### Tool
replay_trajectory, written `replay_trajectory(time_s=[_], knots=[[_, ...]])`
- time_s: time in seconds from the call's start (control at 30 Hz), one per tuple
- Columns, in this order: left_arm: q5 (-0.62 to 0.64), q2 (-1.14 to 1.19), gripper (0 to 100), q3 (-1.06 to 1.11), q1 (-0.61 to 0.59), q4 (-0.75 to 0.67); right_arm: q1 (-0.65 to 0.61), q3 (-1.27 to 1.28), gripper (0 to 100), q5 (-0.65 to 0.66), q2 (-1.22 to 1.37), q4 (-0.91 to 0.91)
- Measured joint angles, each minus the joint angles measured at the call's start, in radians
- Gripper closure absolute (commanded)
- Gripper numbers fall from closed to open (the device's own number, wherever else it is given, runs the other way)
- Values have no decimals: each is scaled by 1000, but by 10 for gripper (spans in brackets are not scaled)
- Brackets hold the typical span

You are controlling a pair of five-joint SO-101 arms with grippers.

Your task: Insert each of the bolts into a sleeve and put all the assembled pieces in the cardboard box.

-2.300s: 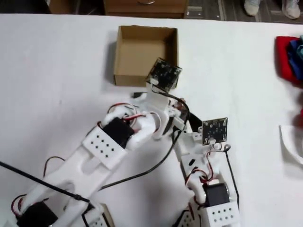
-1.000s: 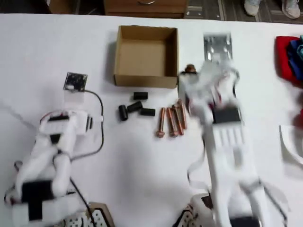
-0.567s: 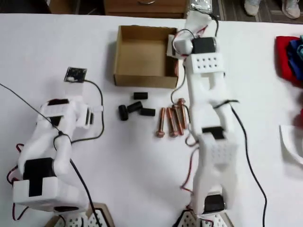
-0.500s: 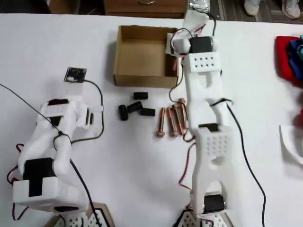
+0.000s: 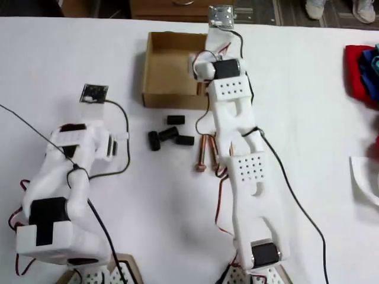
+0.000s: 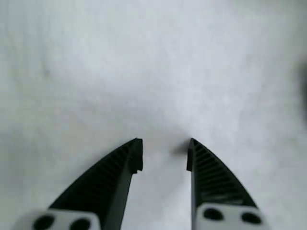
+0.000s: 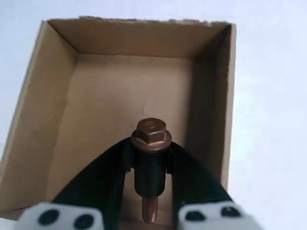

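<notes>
Cardboard box: near table's far edge. Sleeves: before it; bolts right of them. My right pincer, gripping sleeved bolt: over box.

A white table carries a red cloth with a blue cloth bunched on it at the right edge. Nearer along that edge lies a curved white object. Wooden furniture stands beyond the far edge.

The near wall of the cardboard box is hidden behind the fingers; the bolt between them is sleeved.

Bright, even light with only soft, faint shadows.
</notes>
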Motion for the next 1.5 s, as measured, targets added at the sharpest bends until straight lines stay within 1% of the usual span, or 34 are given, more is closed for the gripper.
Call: replay_trajectory(time_s=[0.33,0.47,0.63,0.83,0.97,1.5], knots=[[0,0,832,0,0,0,18,0,978,0,6,-55],[0,0,832,0,0,0,23,18,978,60,6,-58],[0,0,832,0,0,0,20,46,978,83,6,-58],[0,0,832,0,0,0,23,115,978,84,6,-120],[0,0,832,0,0,0,23,150,978,84,6,-127],[0,0,832,0,0,0,26,149,974,86,61,-140]])
